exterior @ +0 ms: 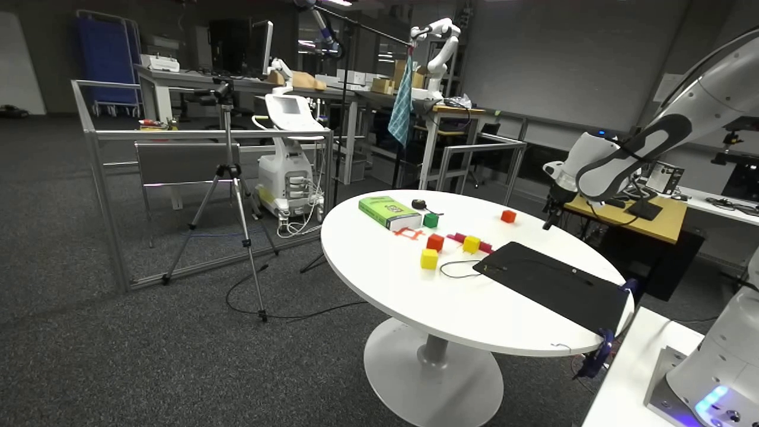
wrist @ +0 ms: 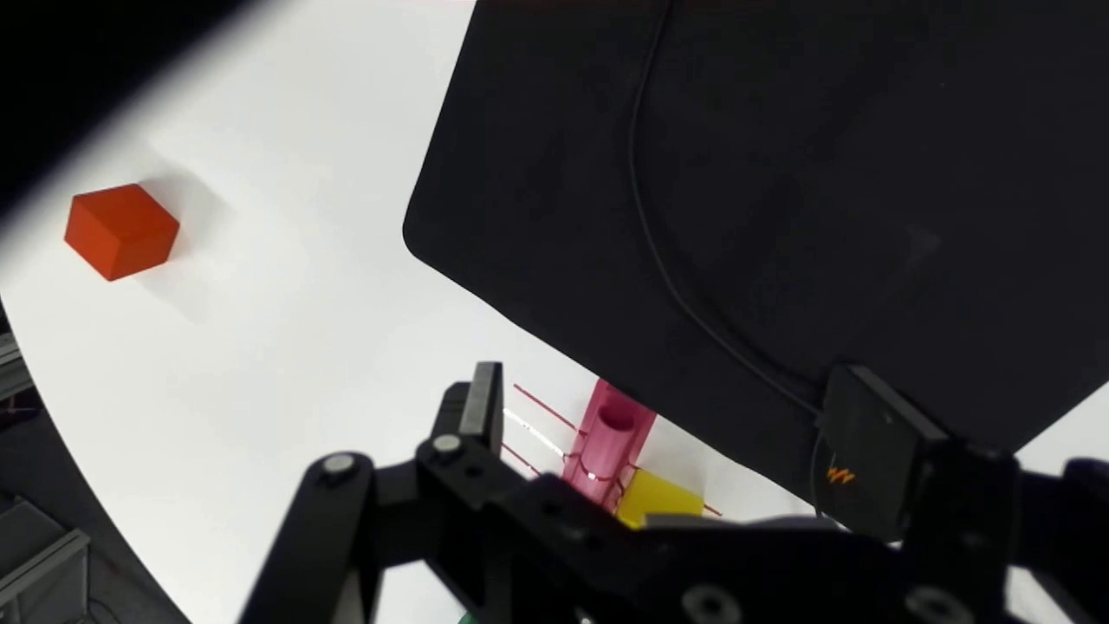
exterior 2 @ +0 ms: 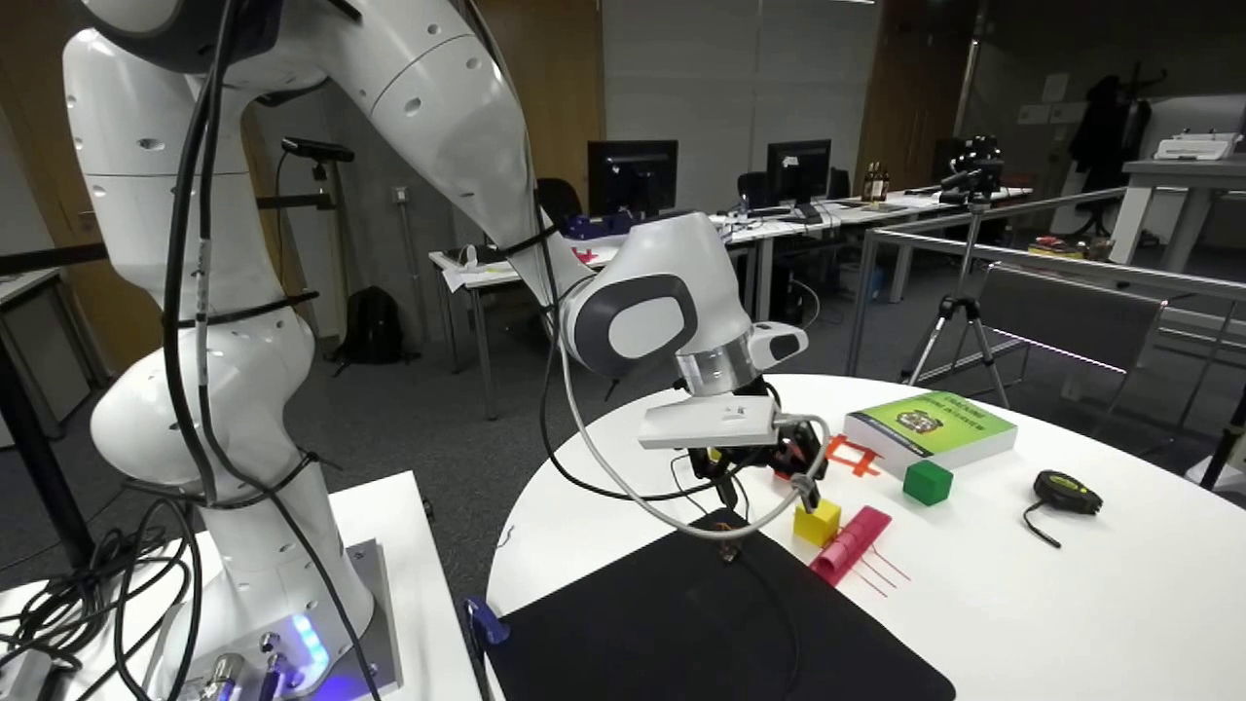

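Note:
My gripper [wrist: 680,420] is open with nothing between its fingers. It hangs in the air above the round white table in both exterior views [exterior: 552,214] [exterior 2: 764,482]. In the wrist view, a pink holder [wrist: 606,446] and a yellow cube [wrist: 658,498] beside it lie below the fingers, the cube partly hidden by the gripper. Both also show in an exterior view, the holder [exterior 2: 852,545] and the cube [exterior 2: 817,523]. A red cube [wrist: 121,230] lies apart at the left of the wrist view; it also shows in an exterior view [exterior: 508,216].
A black mat [exterior: 545,284] covers the table's robot side, held by blue clamps [exterior: 605,350]. A thin cable runs over it. A second red cube [exterior: 434,242], a second yellow cube [exterior: 429,258], a green cube [exterior 2: 928,482], a green book [exterior 2: 930,428] and a tape measure [exterior 2: 1068,492] lie farther off.

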Action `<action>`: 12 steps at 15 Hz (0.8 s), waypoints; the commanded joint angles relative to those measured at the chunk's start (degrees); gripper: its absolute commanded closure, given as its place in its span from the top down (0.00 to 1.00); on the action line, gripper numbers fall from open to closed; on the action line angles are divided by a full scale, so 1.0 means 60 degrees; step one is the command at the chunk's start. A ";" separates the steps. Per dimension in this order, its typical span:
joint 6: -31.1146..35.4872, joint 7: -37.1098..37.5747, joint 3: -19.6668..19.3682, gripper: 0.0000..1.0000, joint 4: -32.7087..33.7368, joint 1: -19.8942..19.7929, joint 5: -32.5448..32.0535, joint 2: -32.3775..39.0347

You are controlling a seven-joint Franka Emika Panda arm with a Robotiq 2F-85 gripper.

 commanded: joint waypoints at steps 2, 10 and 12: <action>-0.0153 0.0023 -0.0186 1.00 0.0172 0.0137 0.0013 0.0048; -0.0636 0.0063 -0.0098 1.00 0.0372 0.0353 -0.0311 0.0660; -0.0853 0.0147 -0.0085 1.00 0.0684 0.0511 -0.0588 0.1232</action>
